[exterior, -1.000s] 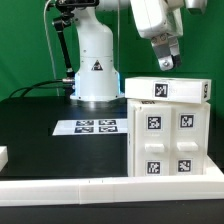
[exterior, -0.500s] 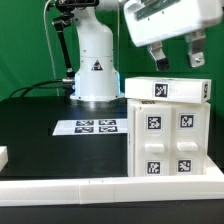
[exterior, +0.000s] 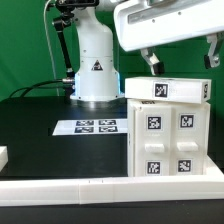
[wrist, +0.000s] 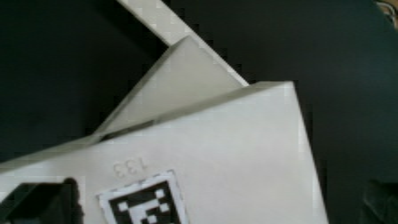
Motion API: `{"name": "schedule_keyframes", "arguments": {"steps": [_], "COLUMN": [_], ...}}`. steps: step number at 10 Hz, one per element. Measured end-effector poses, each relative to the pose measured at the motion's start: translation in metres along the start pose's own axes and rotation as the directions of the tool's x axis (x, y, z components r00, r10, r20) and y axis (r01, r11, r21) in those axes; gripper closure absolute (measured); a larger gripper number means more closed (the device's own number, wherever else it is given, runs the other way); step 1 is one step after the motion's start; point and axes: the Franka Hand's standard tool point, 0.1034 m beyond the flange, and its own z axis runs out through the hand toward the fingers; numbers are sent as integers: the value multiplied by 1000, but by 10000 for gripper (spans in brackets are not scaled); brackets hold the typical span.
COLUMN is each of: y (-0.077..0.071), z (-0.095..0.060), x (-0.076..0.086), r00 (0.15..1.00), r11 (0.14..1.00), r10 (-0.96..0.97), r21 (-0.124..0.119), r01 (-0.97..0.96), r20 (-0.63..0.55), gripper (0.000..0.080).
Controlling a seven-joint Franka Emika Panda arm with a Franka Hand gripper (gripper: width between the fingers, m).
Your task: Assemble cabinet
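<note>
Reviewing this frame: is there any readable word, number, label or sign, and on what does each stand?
Number on the cabinet's white panel in the wrist view: 133.
Triangle warning sticker on the robot pedestal: symbol too small to read.
Square tags on the cabinet and the marker board: patterns only.

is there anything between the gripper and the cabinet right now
Nothing visible. In the exterior view the open gripper hangs above the cabinet, its fingers spread over the top slab with only air below. The wrist view shows just the cabinet's white panels beneath it.
</note>
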Motion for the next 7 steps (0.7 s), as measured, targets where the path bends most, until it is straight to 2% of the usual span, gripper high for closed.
{"name": "schedule_keyframes", "arguments": {"steps": [2, 3, 4, 5, 7], "y": [1, 3, 6, 7, 9], "z": [0, 0, 0, 0, -1], "x": [1, 2, 4, 5, 7], "r00": [987, 956, 895, 821, 695], "r11": [987, 956, 894, 819, 690], "r10": [-164, -292, -445, -571, -719], "r21": [-1, -18, -56, -82, -105], "r01": [164, 292, 444, 569, 716], "r20": [0, -4, -8, -2, 15], "gripper": [3, 3, 3, 3, 3]}}
